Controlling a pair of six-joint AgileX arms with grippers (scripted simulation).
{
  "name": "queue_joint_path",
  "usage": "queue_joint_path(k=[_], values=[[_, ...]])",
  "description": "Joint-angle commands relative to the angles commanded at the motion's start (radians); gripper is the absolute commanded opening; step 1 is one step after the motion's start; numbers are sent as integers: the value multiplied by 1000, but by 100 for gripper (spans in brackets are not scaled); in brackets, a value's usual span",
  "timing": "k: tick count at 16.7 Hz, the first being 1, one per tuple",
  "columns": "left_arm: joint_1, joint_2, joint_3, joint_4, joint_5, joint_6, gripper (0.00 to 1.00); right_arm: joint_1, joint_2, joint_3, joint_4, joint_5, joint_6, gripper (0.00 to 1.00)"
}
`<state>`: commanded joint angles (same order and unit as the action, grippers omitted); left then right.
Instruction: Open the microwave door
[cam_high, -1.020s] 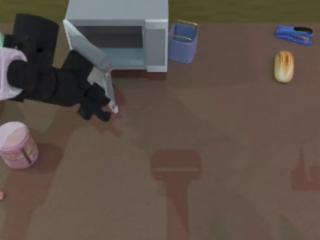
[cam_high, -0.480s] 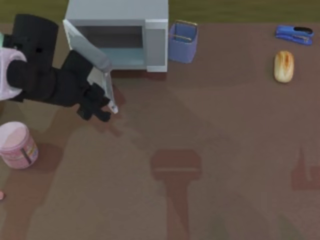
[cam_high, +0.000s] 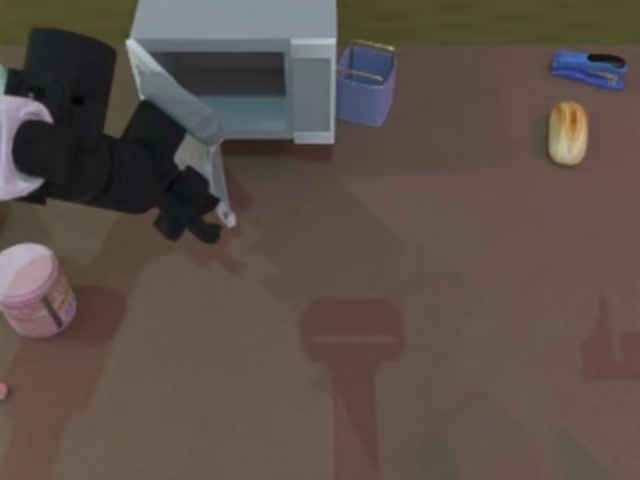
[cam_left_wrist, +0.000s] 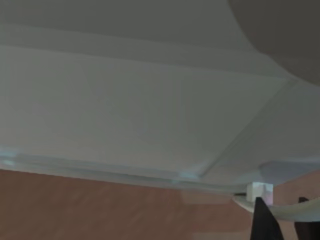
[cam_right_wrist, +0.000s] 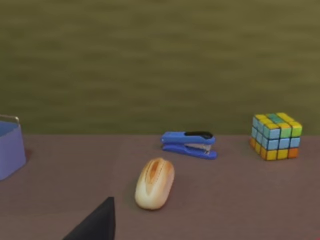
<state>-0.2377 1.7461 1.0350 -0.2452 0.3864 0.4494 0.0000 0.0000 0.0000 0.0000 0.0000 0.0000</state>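
Observation:
The silver-grey microwave stands at the table's back left. Its door is swung out toward the front left, leaving the pale cavity exposed. My left gripper is at the door's free edge, shut on the door's handle. In the left wrist view the door fills most of the picture, and the gripper has its dark fingers on either side of the pale curved handle. My right arm is outside the top view. Only one dark fingertip of it shows in the right wrist view.
A blue-purple bin stands just right of the microwave. A blue stapler and a bread roll lie at the back right, with a colour cube beyond them. A pink tub sits at the left edge.

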Motion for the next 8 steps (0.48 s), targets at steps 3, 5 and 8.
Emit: queue_joint_path(k=[3, 5, 8], values=[[-5, 1, -4, -2, 7, -2, 0, 0, 0, 0, 0, 0, 0, 100], [5, 3, -3, -14, 18, 20, 0, 0, 0, 0, 0, 0, 0, 100], [22, -1, 4, -27, 40, 58, 0, 0, 0, 0, 0, 0, 0, 100]])
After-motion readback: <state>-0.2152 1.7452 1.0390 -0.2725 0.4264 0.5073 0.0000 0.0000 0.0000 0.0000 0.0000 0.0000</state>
